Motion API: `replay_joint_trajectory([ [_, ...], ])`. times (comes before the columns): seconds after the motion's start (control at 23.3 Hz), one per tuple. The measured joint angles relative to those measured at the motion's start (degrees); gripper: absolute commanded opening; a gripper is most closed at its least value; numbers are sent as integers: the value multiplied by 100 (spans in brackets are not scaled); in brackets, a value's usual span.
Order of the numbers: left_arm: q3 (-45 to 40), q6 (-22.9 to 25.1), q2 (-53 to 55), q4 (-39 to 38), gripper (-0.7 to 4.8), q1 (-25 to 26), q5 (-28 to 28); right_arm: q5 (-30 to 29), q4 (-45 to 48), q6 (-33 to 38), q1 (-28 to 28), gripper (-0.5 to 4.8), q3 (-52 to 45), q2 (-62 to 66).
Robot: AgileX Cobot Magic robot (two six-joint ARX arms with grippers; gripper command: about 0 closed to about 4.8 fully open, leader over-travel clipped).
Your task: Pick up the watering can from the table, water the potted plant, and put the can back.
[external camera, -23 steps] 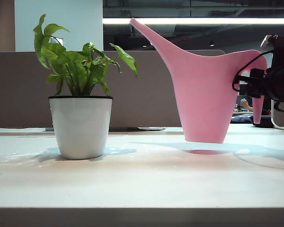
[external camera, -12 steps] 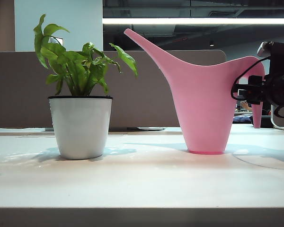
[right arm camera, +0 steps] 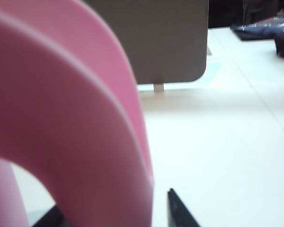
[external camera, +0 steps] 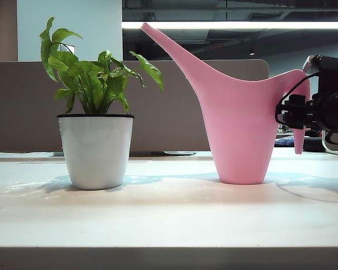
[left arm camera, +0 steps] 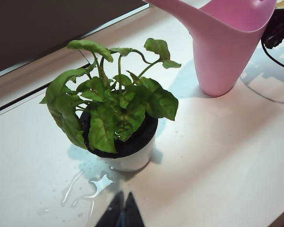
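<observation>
The watering can [external camera: 239,124] stands upright on the table [external camera: 169,214] in the right half of the exterior view, its base flat on the surface and its long spout slanting up toward the upper middle of the frame. Its hooked handle curves down at the right edge, where the right tool [external camera: 297,112] sits at the handle. In the right wrist view the handle [right arm camera: 85,123] fills the left of the frame as a broad pink arch, with one dark fingertip [right arm camera: 180,210] showing just beside it and a gap between the two; the other finger is a dark scrap at the lower left, mostly hidden, so the jaws appear parted around the handle rather than pinching it, though the blur leaves that uncertain.

The potted plant [external camera: 96,112] stands in the left half of the exterior view, well apart from the can, its white pot [external camera: 96,152] upright with a dark rim and its wavy green leaves spreading toward the spout. In the left wrist view the plant [left arm camera: 113,109] is in the middle of the frame, the can [left arm camera: 222,42] at the upper right. A small puddle of water [left arm camera: 97,184] lies on the table near the pot. The left tool [left arm camera: 120,213] shows at the lower middle of that view, its two dark fingertips pressed together with nothing between them, near the pot but not touching it.
</observation>
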Motion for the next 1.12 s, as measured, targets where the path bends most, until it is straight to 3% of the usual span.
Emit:
replay_joint_trajectory([
  [0.43,0,0,0,0,-5,-2,0,0,-1569,0,-72,288,-9,-1093],
  [0.86,0,0,0,0,-5,-2,0,-2,-3989,24,-68,301,-39,-2859],
  [0.9,0,0,0,0,-5,-2,2,-26,-4280,24,-68,286,-39,-3112],
  [0.94,0,0,0,0,-5,0,2,-70,-4555,24,-68,231,-37,-3373],
  [0.99,0,0,0,2,-5,-2,9,-127,-4804,26,-68,111,-37,-3602],
  [1.03,0,0,0,0,-5,-2,20,-306,-5322,42,-68,58,-37,-4155],
  [1.12,0,0,-2,4,-5,-4,20,-671,-5849,37,-63,49,-37,-4937],
])
